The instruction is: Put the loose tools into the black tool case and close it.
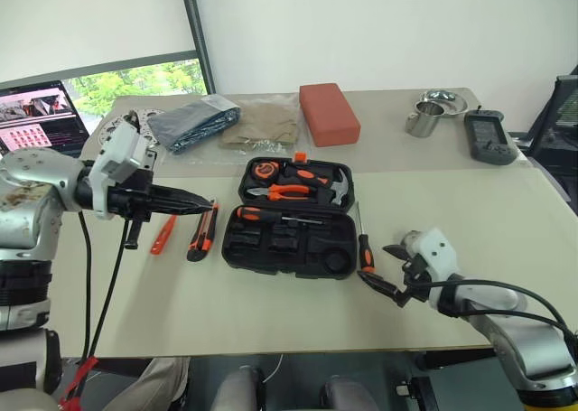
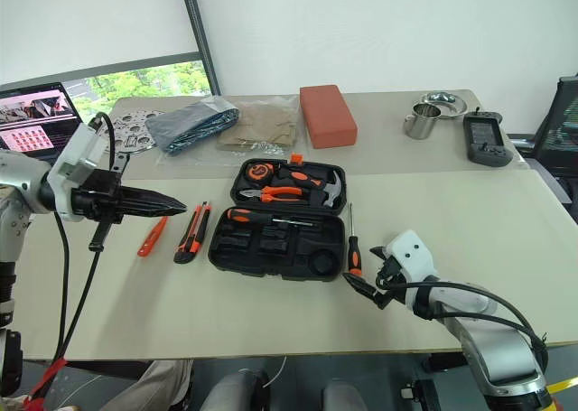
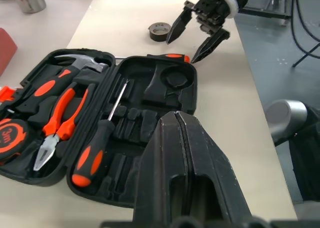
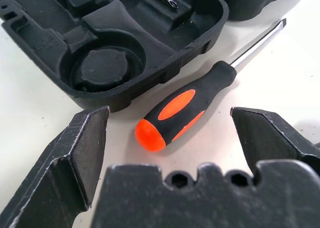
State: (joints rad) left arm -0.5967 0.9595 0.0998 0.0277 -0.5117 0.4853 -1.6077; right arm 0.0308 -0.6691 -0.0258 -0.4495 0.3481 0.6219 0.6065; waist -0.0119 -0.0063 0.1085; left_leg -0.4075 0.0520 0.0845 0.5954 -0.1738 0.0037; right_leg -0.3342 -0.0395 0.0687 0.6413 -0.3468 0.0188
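My right gripper [image 4: 167,153] is wide open around the screwdriver [image 4: 187,112], which lies on the table just beside the open case [image 1: 293,217]. I think I must squeeze its handle next. My left gripper [image 1: 185,203] is shut and empty, up beside the knife [image 1: 203,233].

Silver arms, white wrists, black cables, black fingers [image 4: 75,153]

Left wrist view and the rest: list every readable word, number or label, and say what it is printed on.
"3m" on the orange tape measure in the black tool case.
Laptop screen: content too small to read.
Dark handheld device: any markings too small to read.
Nothing else legible.
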